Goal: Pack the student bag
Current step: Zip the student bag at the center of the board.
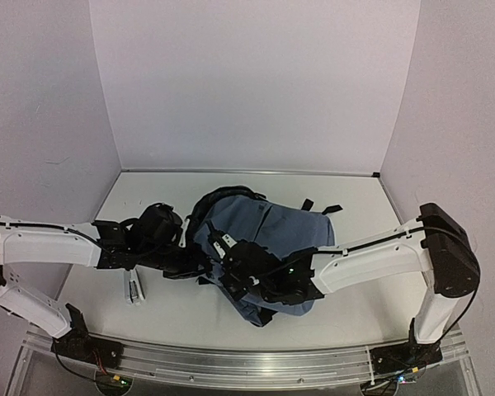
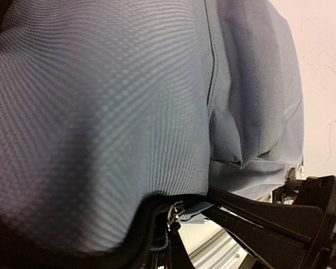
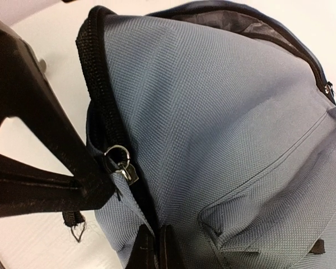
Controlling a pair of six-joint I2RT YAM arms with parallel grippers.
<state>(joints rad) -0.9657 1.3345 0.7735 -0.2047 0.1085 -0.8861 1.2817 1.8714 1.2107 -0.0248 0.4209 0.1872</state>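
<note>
The right gripper (image 3: pixel 127 219) pinched the near-left zipper rim of the student bag (image 1: pixel 272 235), while the left gripper (image 1: pixel 180 246) sat alongside, its grip impossible to tell.

Student bag (image 1: pixel 272 231): blue-grey fabric with a fine, even woven rib. Lining (image 3: pixel 235 19): dark grey. Zipper tape (image 3: pixel 101 95): black, coarse-knit. Zip pull (image 3: pixel 125 171) and its ring: bright silver metal. Straps (image 1: pixel 322 209): black. Left arm (image 1: pixel 45 245) and right arm (image 1: pixel 379 260): white shells, black joints and wrists. Table (image 1: pixel 148 194): plain off-white. Walls (image 1: pixel 247 82): pale lilac, unpatterned. Rail (image 1: pixel 231 363): brushed silver.
</note>
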